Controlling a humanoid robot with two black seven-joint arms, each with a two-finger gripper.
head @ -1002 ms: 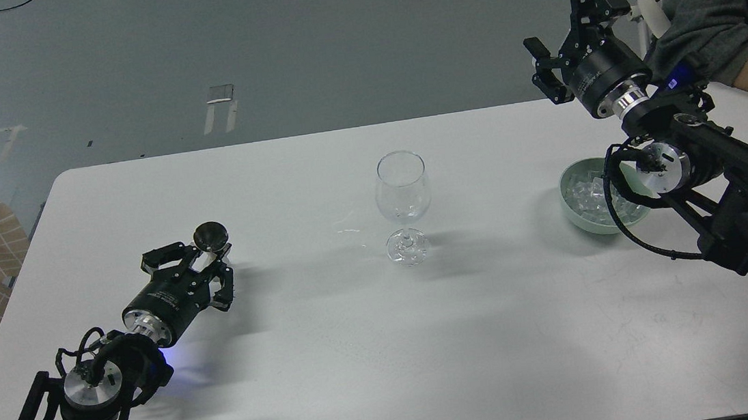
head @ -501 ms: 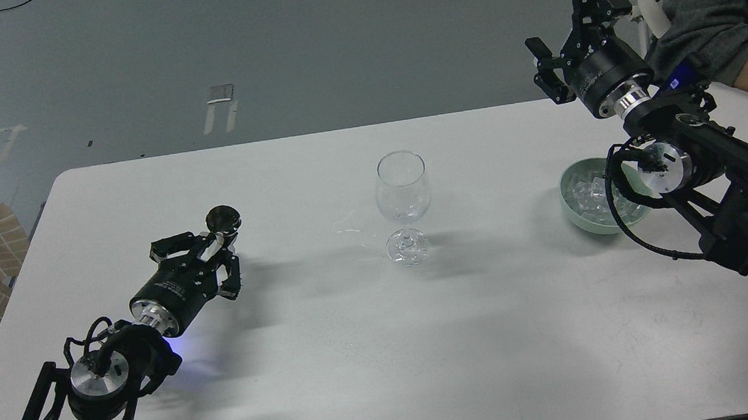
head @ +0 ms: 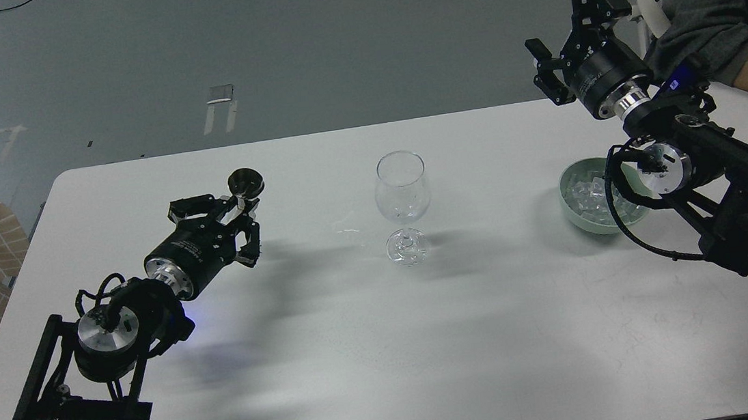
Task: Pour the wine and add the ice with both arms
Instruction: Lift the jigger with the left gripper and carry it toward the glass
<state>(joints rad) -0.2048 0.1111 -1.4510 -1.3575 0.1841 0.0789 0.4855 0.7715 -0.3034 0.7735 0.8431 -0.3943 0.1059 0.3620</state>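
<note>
Ice (head: 588, 193) is a heap of small clear glassy cubes sitting in a pale green bowl (head: 568, 199) on the right side of the white table (head: 469, 338), partly hidden behind the right arm (head: 719, 163). Left arm (head: 149, 293) hangs over the table's left side. Can't make out any wine.

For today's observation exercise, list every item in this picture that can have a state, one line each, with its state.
Wine glass: upright on the table, looks empty.
Bowl: upright, holding ice cubes.
Left claw: raised above the table, closed on a small dark-topped container.
Right claw: open, empty, raised beyond the bowl.
Table: white; bare in front of the glass.
</note>
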